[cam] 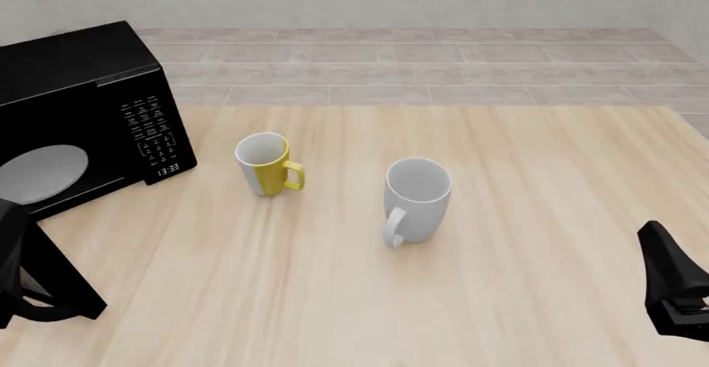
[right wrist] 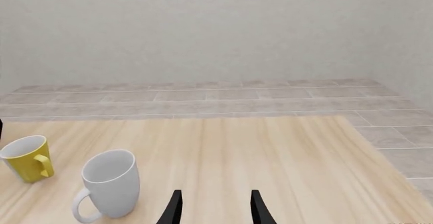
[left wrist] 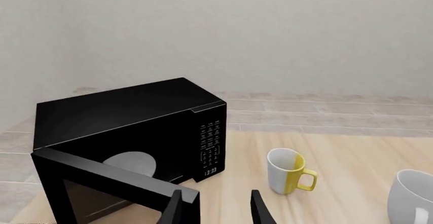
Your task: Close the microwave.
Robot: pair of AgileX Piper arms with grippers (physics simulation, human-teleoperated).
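Glossy black box microwave (cam: 89, 105) at ten o'clock on the pale wooden table (cam: 499, 242), windowed door (left wrist: 101, 188) swung wide. Left gripper (left wrist: 215, 209) parted, empty, near door edge, probably for pushing. Right gripper (right wrist: 215, 208) parted, empty.

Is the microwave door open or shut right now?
Open. The microwave has its door swung outward, exposing the pale round plate inside.

The microwave (cam: 89, 101) stands on the table (cam: 532, 217) at the far left with its door (left wrist: 101, 183) swung open toward the arms, a plate (cam: 45, 172) inside, one mug (cam: 266, 163) to its right, and another mug (cam: 416, 201) farther right and nearer.
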